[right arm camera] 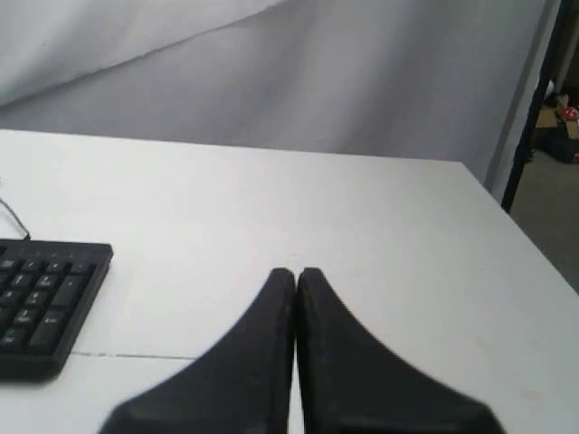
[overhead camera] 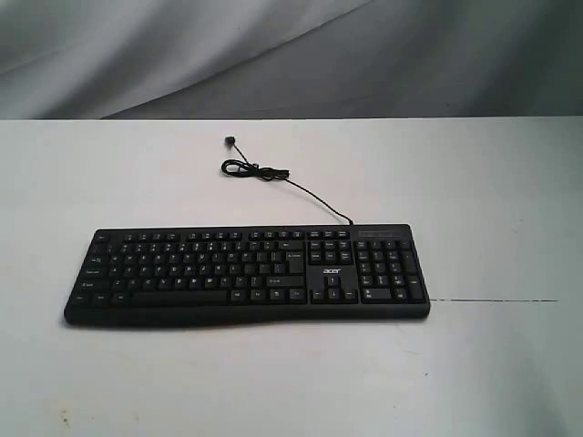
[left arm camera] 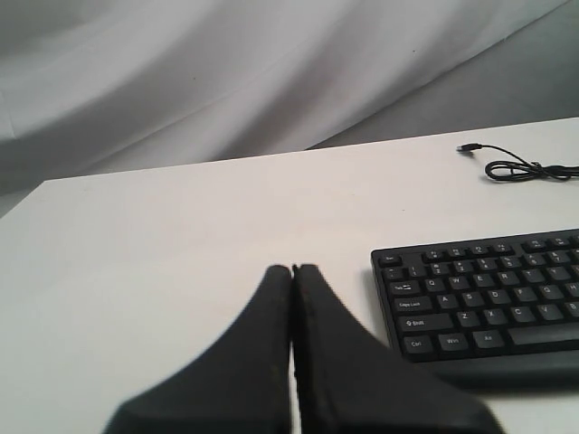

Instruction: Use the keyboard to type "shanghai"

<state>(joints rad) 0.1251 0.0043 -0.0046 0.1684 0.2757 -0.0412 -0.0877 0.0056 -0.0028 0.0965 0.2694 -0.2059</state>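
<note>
The left gripper (left arm camera: 292,271) had its two black fingers (left arm camera: 258,344) pressed together, with only a hairline seam between them. They held nothing and touched nothing. Beyond them lay bare white table (left arm camera: 136,271), and the Esc-and-Ctrl end of the keyboard (left arm camera: 479,289) sat near the tips but apart from them. The right gripper (right arm camera: 296,273) looked the same (fingers (right arm camera: 344,362) flat against each other, empty). It was over bare table beside the keyboard's number-pad end and was not in contact with it.

In the exterior view the black Acer keyboard lay flat on the table, a little toward 7 o'clock from the middle of the scene. Its long edges ran from 9 to 3 o'clock, with the number pad at the 3 o'clock end. Its thin black cable (overhead camera: 310,193) left the back edge above the number pad and ran toward 11 o'clock to a small loose coil (overhead camera: 244,168). The plug (overhead camera: 231,139) lay just past the coil, at about 11 o'clock from it. A grey cloth backdrop (overhead camera: 273,55) hung behind the table at 12 o'clock.
</note>
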